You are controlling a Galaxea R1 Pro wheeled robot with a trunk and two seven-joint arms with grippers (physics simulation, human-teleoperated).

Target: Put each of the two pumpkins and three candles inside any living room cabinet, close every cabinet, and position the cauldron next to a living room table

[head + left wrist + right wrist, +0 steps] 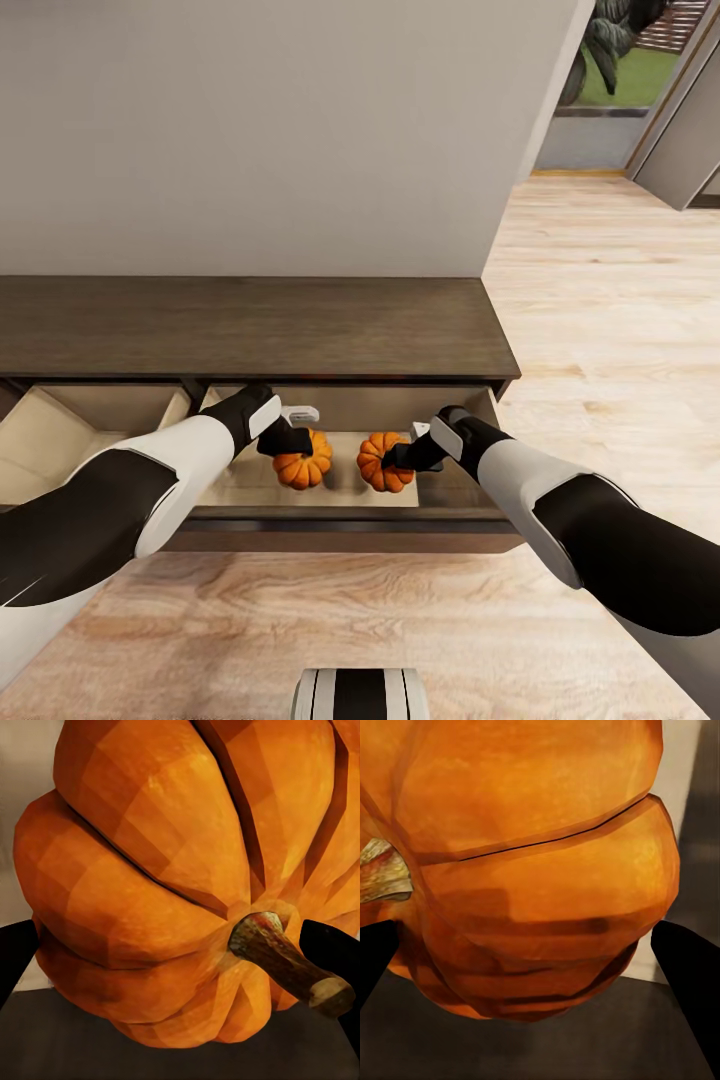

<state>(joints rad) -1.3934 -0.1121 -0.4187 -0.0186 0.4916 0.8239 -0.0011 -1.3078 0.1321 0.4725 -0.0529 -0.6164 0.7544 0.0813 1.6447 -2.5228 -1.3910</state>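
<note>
1. Gripping the left pumpkin (303, 467), the left gripper (292, 440) has its fingers (15, 956) clamped on it over the open cabinet (250, 325) drawer.
2. Beside it, the right gripper (405, 455) clamps its fingers (690, 971) on the right pumpkin (384, 463), same drawer.

Two pumpkins (303, 468) (384, 462) side by side in cabinet (250, 325) drawer (330, 520)

I see the cabinet (250, 335), dark brown, bare flat top, standing on the light wood floor (600, 300). Its open drawer (330, 490) has a pale bottom; two pumpkins (303, 460) inside, side by side.
</note>
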